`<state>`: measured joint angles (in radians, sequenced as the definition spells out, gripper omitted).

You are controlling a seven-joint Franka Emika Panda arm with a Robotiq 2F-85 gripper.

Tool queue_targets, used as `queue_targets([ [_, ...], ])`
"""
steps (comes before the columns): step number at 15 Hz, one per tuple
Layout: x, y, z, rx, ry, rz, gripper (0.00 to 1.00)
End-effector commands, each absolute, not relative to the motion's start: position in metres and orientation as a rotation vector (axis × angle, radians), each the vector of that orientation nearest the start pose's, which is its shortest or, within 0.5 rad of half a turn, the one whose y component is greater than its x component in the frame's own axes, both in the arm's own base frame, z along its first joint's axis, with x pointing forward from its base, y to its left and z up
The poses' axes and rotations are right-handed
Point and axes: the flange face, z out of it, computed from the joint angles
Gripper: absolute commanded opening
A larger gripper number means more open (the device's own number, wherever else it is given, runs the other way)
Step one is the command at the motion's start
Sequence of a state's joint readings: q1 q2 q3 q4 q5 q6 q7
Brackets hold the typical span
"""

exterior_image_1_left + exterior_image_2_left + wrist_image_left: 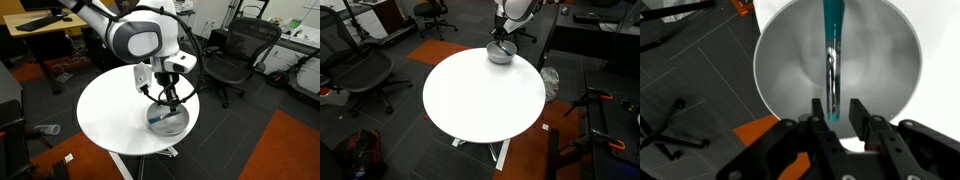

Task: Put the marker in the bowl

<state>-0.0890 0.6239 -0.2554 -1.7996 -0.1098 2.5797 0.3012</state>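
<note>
Above the grey-white bowl (780,60), the gripper (837,108) was opening around the teal marker (832,40) — free end pointing down into it. A clean release likely needed further opening without sideways drift.

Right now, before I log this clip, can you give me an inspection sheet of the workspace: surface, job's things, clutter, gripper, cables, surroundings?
Surface: round white table, top bare apart from the bowl.
Job's things: bowl near the table's edge; marker over the bowl's inside, its near end between the gripper's fingers.
Clutter: nothing seen on the table.
Gripper: gripper directly above the bowl; it is opening around the marker.
Cables: black cables along the robot arm.
Surroundings: office chair, wooden desk, dark floor with orange patches.
</note>
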Motion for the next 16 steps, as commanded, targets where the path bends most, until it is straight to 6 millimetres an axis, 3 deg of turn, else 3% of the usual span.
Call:
queue_targets([
  [1,0.645,-0.215,0.23,-3.217,0.859,-0.283,0.66],
  [6,0.639,-0.217,0.252,-3.211,0.878,-0.342,1.0],
  [12,0.621,-0.225,0.303,-3.196,0.909,-0.445,1.0],
  [16,0.594,-0.219,0.333,-3.161,0.908,-0.498,1.0],
])
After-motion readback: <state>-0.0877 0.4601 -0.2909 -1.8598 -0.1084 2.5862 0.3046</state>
